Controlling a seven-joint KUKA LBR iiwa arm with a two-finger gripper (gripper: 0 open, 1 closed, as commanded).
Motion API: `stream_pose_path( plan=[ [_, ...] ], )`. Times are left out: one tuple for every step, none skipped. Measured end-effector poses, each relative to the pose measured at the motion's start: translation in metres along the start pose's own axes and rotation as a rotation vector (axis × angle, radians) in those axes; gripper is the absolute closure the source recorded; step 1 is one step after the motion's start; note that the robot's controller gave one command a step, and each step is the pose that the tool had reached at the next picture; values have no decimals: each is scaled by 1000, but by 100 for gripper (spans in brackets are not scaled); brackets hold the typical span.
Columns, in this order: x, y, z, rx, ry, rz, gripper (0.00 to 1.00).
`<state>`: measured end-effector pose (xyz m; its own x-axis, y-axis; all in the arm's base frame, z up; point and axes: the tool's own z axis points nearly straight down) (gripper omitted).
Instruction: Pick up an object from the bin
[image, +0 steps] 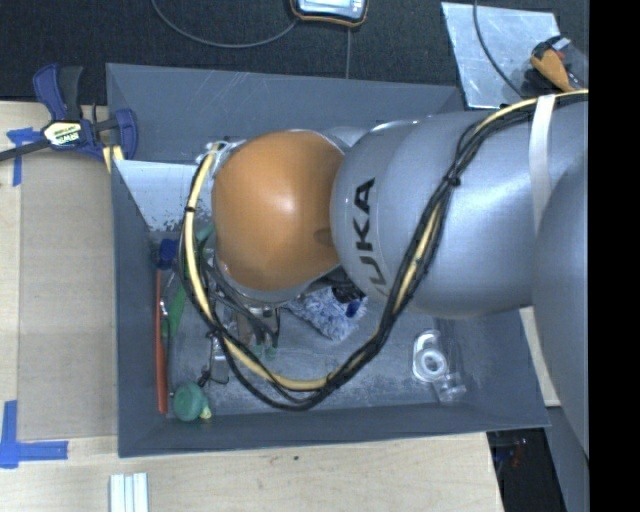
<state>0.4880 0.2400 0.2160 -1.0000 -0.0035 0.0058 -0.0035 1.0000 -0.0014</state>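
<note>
My gripper (248, 322) reaches down below the orange dome, in the lower left part of the bin. Just to its right lies a crumpled blue-and-white speckled thing (325, 312). A small green bit (268, 350) shows right beneath the gripper. To its left a long thin red stick (160, 345) lies along the bin's left wall, with a green piece (178, 303) next to it. A round green thing with a yellow tip (189, 403) sits in the front left corner.
A clear plastic ring-shaped thing (432, 362) lies at the front right. A blue thing (165, 252) rests by the left wall near the back. The arm and its dome cover the middle of the bin, and yellow and black cables loop low over the front floor.
</note>
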Motion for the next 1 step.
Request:
stream_pose_path(
  plan=[
    [-2, -1, -5, -3, -8, 6, 0]
  ],
)
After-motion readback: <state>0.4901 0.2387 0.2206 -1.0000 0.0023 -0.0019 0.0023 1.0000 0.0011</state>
